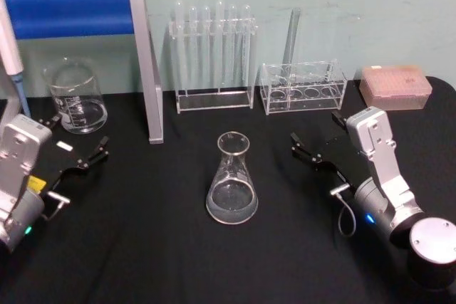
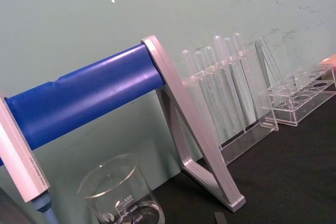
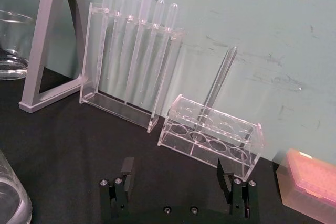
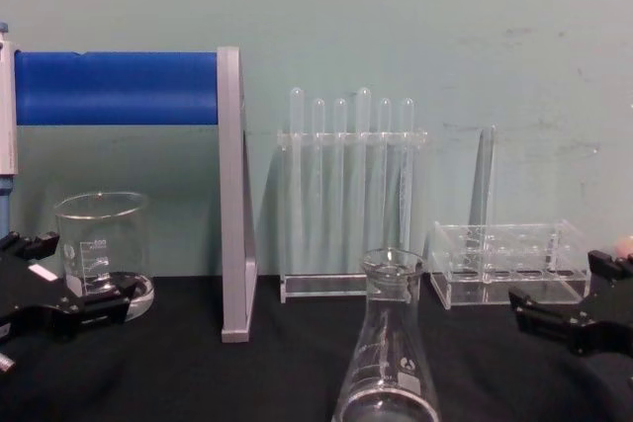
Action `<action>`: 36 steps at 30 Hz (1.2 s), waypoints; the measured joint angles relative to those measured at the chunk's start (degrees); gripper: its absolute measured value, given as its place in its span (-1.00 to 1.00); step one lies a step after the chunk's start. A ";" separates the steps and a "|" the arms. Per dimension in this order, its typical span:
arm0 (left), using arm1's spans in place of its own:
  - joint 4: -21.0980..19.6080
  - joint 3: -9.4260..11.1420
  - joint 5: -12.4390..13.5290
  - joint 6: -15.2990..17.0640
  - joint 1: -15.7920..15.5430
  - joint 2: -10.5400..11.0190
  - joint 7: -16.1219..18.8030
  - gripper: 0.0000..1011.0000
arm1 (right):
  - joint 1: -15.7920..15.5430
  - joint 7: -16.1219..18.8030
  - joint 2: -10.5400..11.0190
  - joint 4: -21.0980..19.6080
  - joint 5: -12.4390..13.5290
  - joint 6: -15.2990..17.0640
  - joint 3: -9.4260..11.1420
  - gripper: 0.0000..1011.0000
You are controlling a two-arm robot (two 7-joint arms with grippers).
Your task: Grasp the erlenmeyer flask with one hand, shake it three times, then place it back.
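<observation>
Head view: erlenmeyer flask (image 1: 232, 179) upright at bench (image 1: 142, 261) centre — untouched. Right gripper (image 1: 313, 149) at its 3 o'clock, fingers released; left gripper (image 1: 75, 146) at 9, likewise. Best grasp the neck squarely — glass slips.

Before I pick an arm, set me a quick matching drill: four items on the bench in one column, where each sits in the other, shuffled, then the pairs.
1. erlenmeyer flask
2. beaker
3. pink tip box
4. right gripper

A. back right corner of the table
B. open, right of the flask, clear of it
C. centre of the black table, upright
D. far left, by the open left gripper

Pairs: 1-C, 2-D, 3-A, 4-B
</observation>
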 joint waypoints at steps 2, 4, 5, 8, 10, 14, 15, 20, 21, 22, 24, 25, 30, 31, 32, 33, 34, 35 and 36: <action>0.00 0.00 0.00 0.00 0.00 0.00 0.00 0.98 | 0.00 0.02 0.00 -0.01 0.03 0.01 0.01 0.98; 0.00 0.00 0.00 0.00 0.00 0.00 0.00 0.98 | 0.00 0.03 0.00 -0.02 0.07 0.02 0.02 0.98; 0.00 0.00 0.00 0.00 0.00 0.00 0.00 0.98 | 0.00 0.03 0.00 -0.02 0.09 0.02 0.03 0.98; 0.00 0.00 0.00 0.00 0.00 0.00 0.00 0.98 | 0.00 0.05 0.00 -0.04 0.12 0.03 0.03 0.98; 0.00 0.00 0.00 0.00 0.00 0.00 0.00 0.98 | 0.00 0.06 0.00 -0.05 0.14 0.05 0.03 0.98; 0.00 0.00 0.00 0.00 0.00 0.00 0.00 0.98 | 0.00 0.07 0.00 -0.07 0.17 0.06 0.03 0.98; 0.00 0.00 0.00 0.00 0.00 0.00 0.00 0.98 | 0.00 0.08 0.00 -0.08 0.18 0.07 0.03 0.98; 0.00 0.00 0.00 0.00 0.00 0.00 0.00 0.98 | 0.00 0.10 0.00 -0.08 0.20 0.09 0.03 0.98; 0.00 0.00 0.00 0.00 0.00 0.00 0.00 0.98 | 0.00 0.10 0.00 -0.08 0.21 0.09 0.03 0.98; 0.00 0.00 0.00 0.00 0.00 0.00 0.00 0.98 | 0.00 0.11 0.00 -0.08 0.22 0.09 0.03 0.98; 0.00 0.00 0.00 0.00 0.01 0.00 0.00 0.98 | 0.00 0.12 0.00 -0.08 0.22 0.10 0.03 0.98; 0.00 0.00 0.00 0.00 0.00 0.00 0.00 0.98 | 0.00 0.12 0.00 -0.08 0.24 0.10 0.03 0.98; 0.00 0.00 0.00 0.00 0.00 0.00 0.00 0.98 | 0.00 0.12 0.00 -0.08 0.25 0.10 0.03 0.98; 0.00 0.00 0.00 0.00 0.00 0.00 0.00 0.98 | 0.00 0.12 0.00 -0.08 0.25 0.10 0.03 0.98; 0.00 0.00 0.00 0.00 0.00 0.00 0.00 0.98 | 0.00 0.12 0.00 -0.08 0.25 0.10 0.03 0.98; 0.00 0.00 0.00 0.00 0.00 0.00 0.00 0.98 | 0.00 0.12 0.00 -0.08 0.25 0.10 0.03 0.98; 0.00 0.00 0.00 0.00 0.00 0.00 0.00 0.98 | 0.00 0.12 0.00 -0.08 0.25 0.10 0.04 0.98; 0.00 0.00 0.00 0.00 0.00 0.00 0.00 0.98 | 0.00 0.12 0.00 -0.08 0.25 0.10 0.03 0.98; 0.00 0.00 0.00 0.00 0.00 0.00 0.00 0.98 | 0.00 0.12 0.00 -0.08 0.25 0.10 0.03 0.98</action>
